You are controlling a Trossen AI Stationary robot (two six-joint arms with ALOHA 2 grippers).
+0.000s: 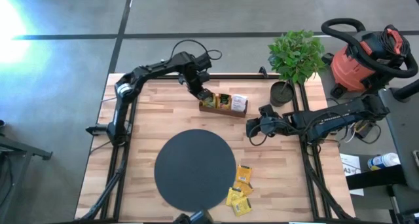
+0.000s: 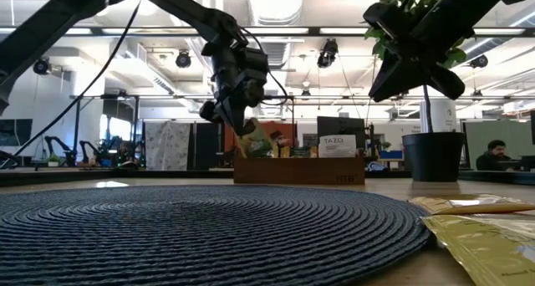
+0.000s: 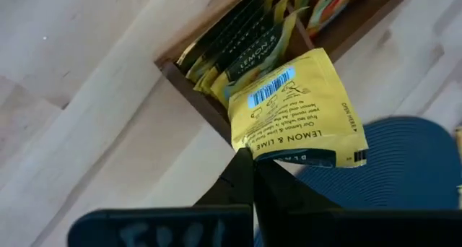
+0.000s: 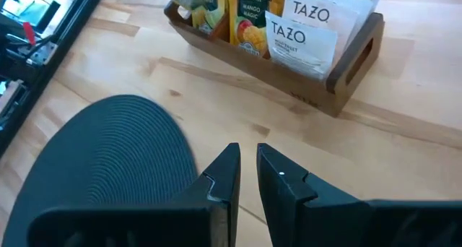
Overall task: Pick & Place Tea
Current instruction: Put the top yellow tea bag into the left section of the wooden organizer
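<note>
The left pincer hangs over the left end of the wooden tray at the back of the surface, its fingers pinched tight on the lower edge of a yellow sachet marked lemon and lime. In the left wrist view that sachet sits just above the tray's end, with more sachets standing upright in the tray behind it; whether its far corner is touching them cannot be told. In the low view the sachet hangs tilted below the pincer, about level with the tray's rim. The tray holds a row of upright sachets, yellow and orange ones toward the left and white ones toward the right. The right pincer hovers in the air near the tray's right end, between it and the black disc, its fingers only a narrow slit apart with nothing between them. Four yellow sachets lie flat in a loose cluster on the surface just beside the disc's right edge, some overlapping. A potted plant stands at the back right corner.
</note>
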